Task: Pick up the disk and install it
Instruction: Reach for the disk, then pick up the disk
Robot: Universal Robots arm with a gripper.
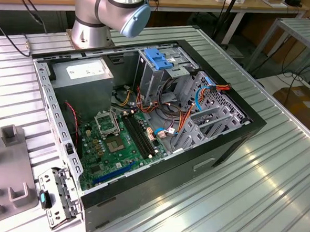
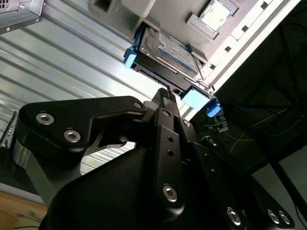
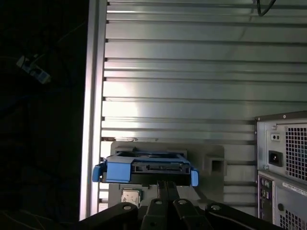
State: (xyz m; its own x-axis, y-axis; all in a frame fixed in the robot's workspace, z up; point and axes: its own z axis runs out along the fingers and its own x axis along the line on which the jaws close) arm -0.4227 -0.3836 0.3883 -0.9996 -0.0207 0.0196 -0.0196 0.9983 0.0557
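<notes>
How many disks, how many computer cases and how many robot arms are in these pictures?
disk: 1
computer case: 1
robot arm: 1
Total: 3

Open ribbed table (image 3: 192,72) surrounds the disk (image 3: 146,166) on its grey holder (image 3: 216,153); the computer case (image 3: 283,163) stands well apart.

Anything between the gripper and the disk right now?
Nothing visible. In the first wrist view the gripper, jaws shut, sits right at the near edge of the disk, which rests in a grey holder; no cable or part lies between them.
</notes>
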